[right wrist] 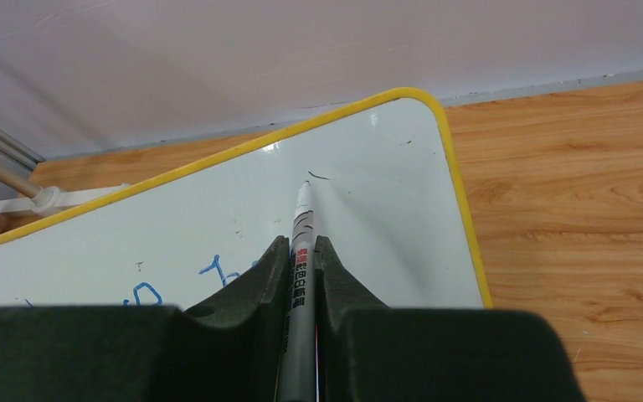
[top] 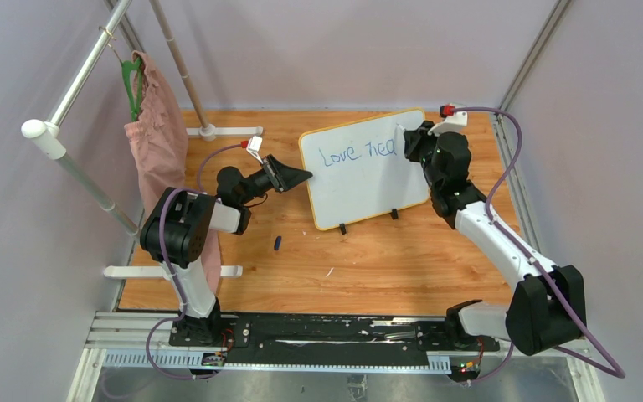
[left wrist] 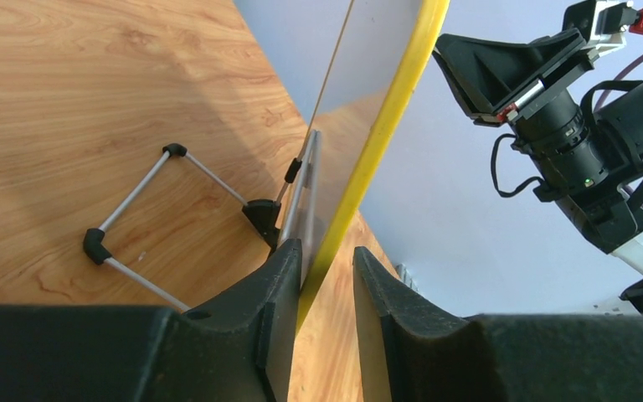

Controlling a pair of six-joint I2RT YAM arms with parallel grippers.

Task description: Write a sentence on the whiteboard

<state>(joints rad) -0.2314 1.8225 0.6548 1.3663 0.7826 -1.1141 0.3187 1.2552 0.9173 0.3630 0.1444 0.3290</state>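
Note:
The whiteboard (top: 364, 188) stands tilted on its two black feet at mid table, yellow rim around it. Blue words "Love hea" (top: 357, 153) are on its upper part; the rest of the sentence does not show. My right gripper (top: 408, 138) is at the board's top right, shut on a grey marker (right wrist: 301, 219) whose tip is at the white surface, right of the last blue strokes (right wrist: 213, 270). My left gripper (top: 300, 177) straddles the board's left rim (left wrist: 385, 126). Its left finger lies against the board's back; a narrow gap shows at the right finger (left wrist: 372, 285).
A pink cloth (top: 157, 138) hangs on a green hanger from a white pipe rack (top: 46, 134) at the left. A small blue cap (top: 277, 243) lies on the wood in front of the board. The board's wire stand (left wrist: 134, 197) rests behind it.

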